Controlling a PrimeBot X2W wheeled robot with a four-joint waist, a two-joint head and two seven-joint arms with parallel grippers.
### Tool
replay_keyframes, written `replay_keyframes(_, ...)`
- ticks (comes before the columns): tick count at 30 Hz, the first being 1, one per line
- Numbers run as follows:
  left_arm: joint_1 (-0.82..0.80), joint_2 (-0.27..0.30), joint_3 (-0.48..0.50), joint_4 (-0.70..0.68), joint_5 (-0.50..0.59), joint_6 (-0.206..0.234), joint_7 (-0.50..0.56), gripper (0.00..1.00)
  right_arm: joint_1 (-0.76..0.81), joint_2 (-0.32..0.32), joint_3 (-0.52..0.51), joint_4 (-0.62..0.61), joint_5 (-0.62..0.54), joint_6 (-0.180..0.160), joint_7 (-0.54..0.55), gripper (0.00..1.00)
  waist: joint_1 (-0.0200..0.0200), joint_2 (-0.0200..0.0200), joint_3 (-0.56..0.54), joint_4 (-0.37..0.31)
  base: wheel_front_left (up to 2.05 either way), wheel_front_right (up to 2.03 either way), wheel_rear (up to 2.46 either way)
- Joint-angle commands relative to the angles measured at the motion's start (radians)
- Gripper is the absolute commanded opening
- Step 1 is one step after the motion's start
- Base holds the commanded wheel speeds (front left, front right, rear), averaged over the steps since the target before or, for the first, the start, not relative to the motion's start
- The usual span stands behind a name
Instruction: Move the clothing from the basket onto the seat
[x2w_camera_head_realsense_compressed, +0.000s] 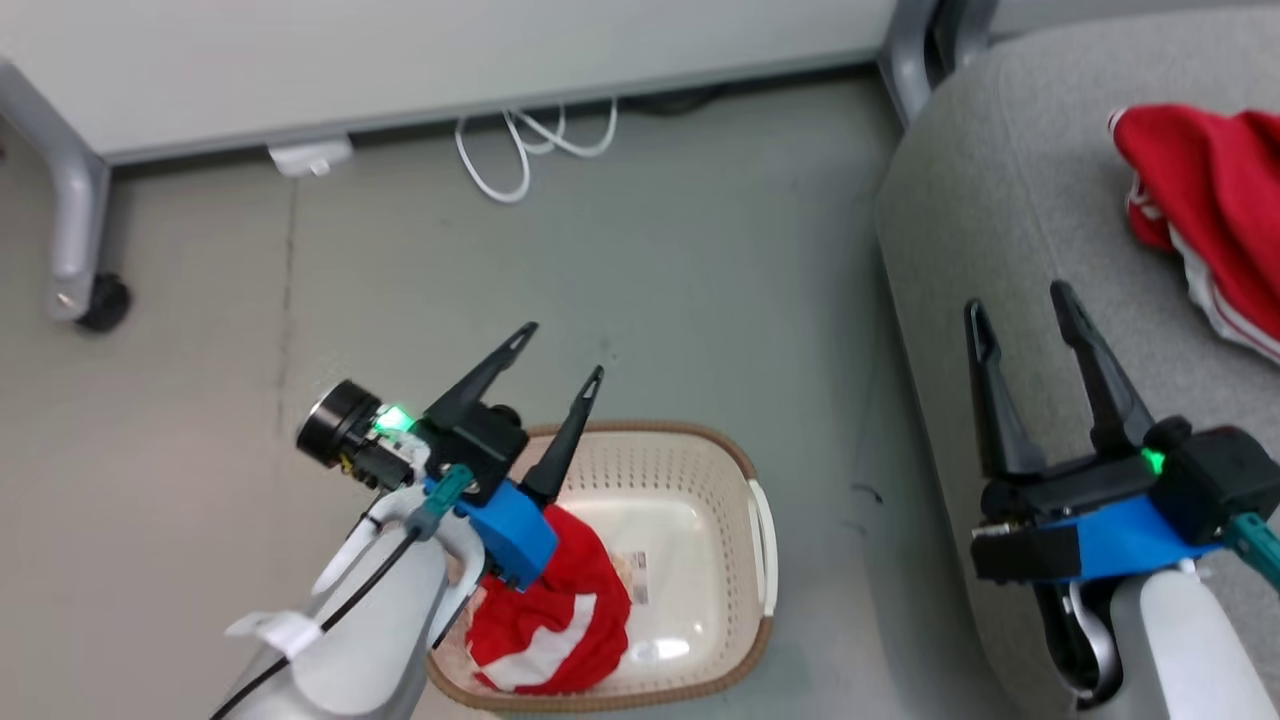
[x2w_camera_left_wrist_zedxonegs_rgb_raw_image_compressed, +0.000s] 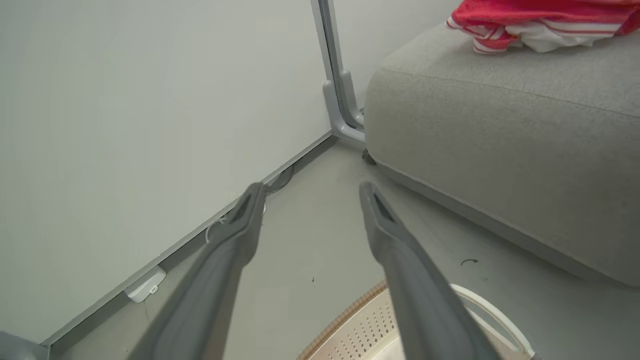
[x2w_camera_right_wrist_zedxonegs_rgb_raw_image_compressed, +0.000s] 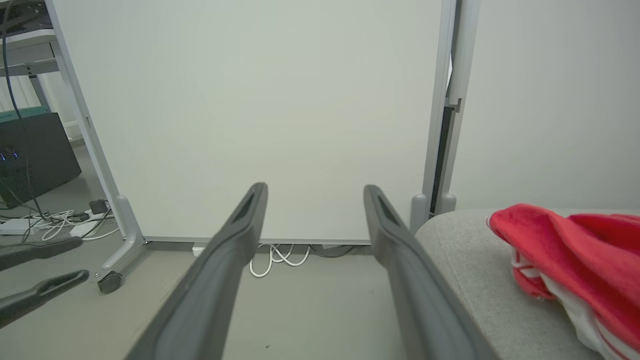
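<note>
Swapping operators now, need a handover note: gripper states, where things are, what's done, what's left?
Left gripper: open, empty, over the left rim of the basket.
Right gripper: open, empty, over the edge of the seat.
Done: one red jersey lies on the seat.
Left: a second jersey, red with a white stripe, lies in the basket. Pick it up and move it to the seat.
</note>
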Motion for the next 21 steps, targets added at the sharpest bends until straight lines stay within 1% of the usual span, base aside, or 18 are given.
replay_keyframes(1,-0.044,0.011,-0.046,0.038,-0.008,-0.001,-0.003,1.00,-0.029,-0.007,0.002,-0.008,-0.002,0.000,-0.001,1.00,-0.0002,0.0000,0.083,-0.035,0.00,0.00,0.00)
replay_keyframes(3,-0.087,0.021,-0.109,0.087,-0.017,-0.002,-0.003,1.00,-0.053,-0.008,0.005,-0.012,-0.003,0.000,-0.001,1.00,-0.0002,0.0000,0.117,-0.044,0.00,0.00,0.00)
replay_keyframes(12,-0.246,0.032,-0.386,0.282,-0.074,-0.002,-0.003,1.00,-0.134,-0.010,0.024,-0.035,-0.009,0.000,-0.001,1.00,-0.0002,0.0000,0.270,-0.080,0.00,0.00,0.00)
replay_keyframes(21,-0.380,0.017,-0.668,0.459,-0.152,-0.001,0.010,1.00,-0.204,-0.018,0.037,-0.050,-0.014,0.001,-0.001,1.00,-0.0002,0.0000,0.401,-0.106,0.00,0.00,0.00)
